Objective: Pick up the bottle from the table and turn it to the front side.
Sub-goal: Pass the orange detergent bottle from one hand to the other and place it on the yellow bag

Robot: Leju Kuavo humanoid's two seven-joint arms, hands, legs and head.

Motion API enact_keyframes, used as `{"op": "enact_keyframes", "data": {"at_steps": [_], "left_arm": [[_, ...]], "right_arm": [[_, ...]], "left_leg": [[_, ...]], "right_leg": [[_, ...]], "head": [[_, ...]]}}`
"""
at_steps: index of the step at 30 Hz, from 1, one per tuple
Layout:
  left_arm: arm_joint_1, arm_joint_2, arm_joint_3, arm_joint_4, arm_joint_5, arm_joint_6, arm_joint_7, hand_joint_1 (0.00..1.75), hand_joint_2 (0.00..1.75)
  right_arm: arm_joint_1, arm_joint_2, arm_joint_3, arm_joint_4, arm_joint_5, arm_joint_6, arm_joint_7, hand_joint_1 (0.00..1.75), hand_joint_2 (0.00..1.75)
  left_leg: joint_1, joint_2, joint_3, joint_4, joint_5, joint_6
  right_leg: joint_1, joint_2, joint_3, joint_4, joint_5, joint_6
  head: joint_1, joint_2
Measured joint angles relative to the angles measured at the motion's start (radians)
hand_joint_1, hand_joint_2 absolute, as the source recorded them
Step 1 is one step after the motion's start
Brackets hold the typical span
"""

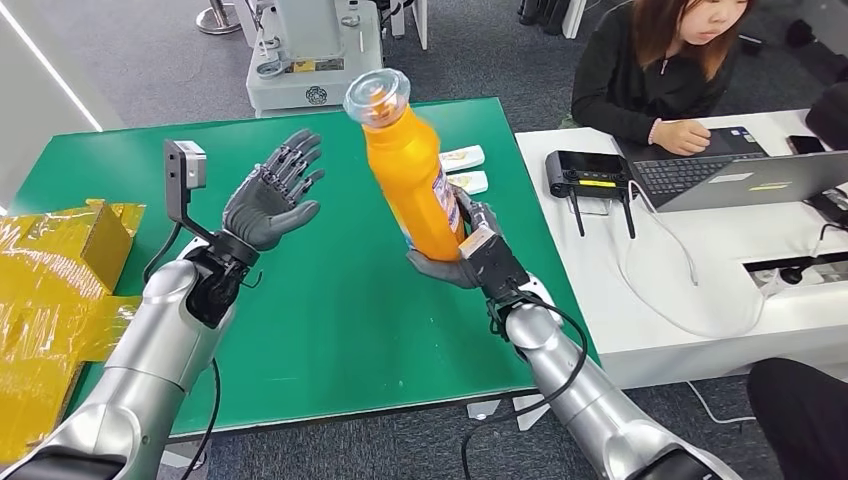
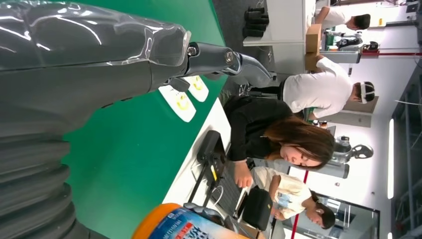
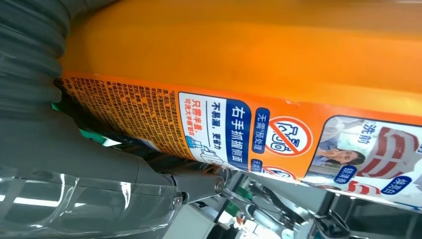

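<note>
One bottle (image 1: 408, 180) is off the green tabletop (image 1: 330, 300) and up in the air; I have it gripped low on its body in the right robot hand (image 1: 468, 255), tilted so the cap (image 1: 377, 97) leans toward the left arm. The left robot hand (image 1: 272, 195) is raised beside it, well apart, fingers spread, holding nothing.

Step in hand, as I judge it: the pick-up is done and the turn is under way. The printed label (image 3: 239, 132) shows in the right wrist view along the side facing the palm, so from the head view I mostly see plain orange. The next move calls for rotating the bottle about its long axis until the label faces forward, either by wrist roll or by passing it to the open left robot hand.

Materials: the bottle is glossy orange plastic, tall, with flattened sides and a clear cap. The label is a slick film, blue and white panels with dense print. Smooth surface, low grip, so slip during the roll is my concern. The tabletop cover looks matte. Two small white packets (image 1: 463, 158) lie beyond the bottle.
</note>
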Motion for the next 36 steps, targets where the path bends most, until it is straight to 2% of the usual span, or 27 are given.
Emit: {"op": "enact_keyframes", "data": {"at_steps": [8, 15, 21, 31, 36], "left_arm": [[-0.003, 0.006, -0.001, -0.024, 0.026, 0.011, 0.006, 0.00, 1.75], [-0.048, 0.001, 0.001, -0.064, 0.118, -0.042, 0.058, 0.00, 1.75], [-0.052, -0.005, 0.000, -0.126, 0.181, -0.083, 0.105, 0.00, 1.75], [-0.018, 0.005, -0.001, -0.161, 0.204, -0.111, 0.131, 0.00, 1.75], [-0.011, 0.003, -0.020, -0.167, 0.158, -0.076, 0.139, 0.00, 1.75]], "right_arm": [[-0.025, 0.039, 0.000, 0.008, -0.002, 0.002, 0.012, 1.75, 1.75], [-0.111, 0.094, 0.001, 0.128, 0.013, -0.020, 0.030, 1.75, 1.75], [-0.168, 0.141, 0.002, 0.213, 0.049, -0.032, 0.039, 1.75, 1.75], [-0.179, 0.156, 0.002, 0.249, 0.102, -0.036, 0.075, 1.75, 1.75], [-0.186, 0.175, 0.010, 0.264, 0.168, -0.015, 0.114, 1.75, 1.75]], "left_leg": [[0.000, 0.000, 0.000, 0.000, 0.000, 0.000], [0.000, 0.000, 0.000, 0.000, 0.001, 0.000], [0.000, 0.000, 0.000, 0.000, 0.001, 0.000], [0.000, 0.000, 0.000, 0.000, 0.001, 0.000], [0.000, 0.000, 0.000, 0.000, 0.001, 0.000]], "right_leg": [[0.000, 0.000, 0.000, 0.000, 0.000, 0.000], [0.000, 0.000, 0.000, 0.001, 0.000, 0.000], [0.000, 0.000, 0.000, 0.001, 0.000, 0.000], [0.000, 0.000, 0.000, 0.001, 0.000, 0.000], [0.000, 0.000, 0.000, 0.001, 0.000, 0.000]], "head": [[0.000, 0.000], [0.000, 0.000], [0.000, 0.000], [0.000, 0.000], [0.000, 0.000]]}}
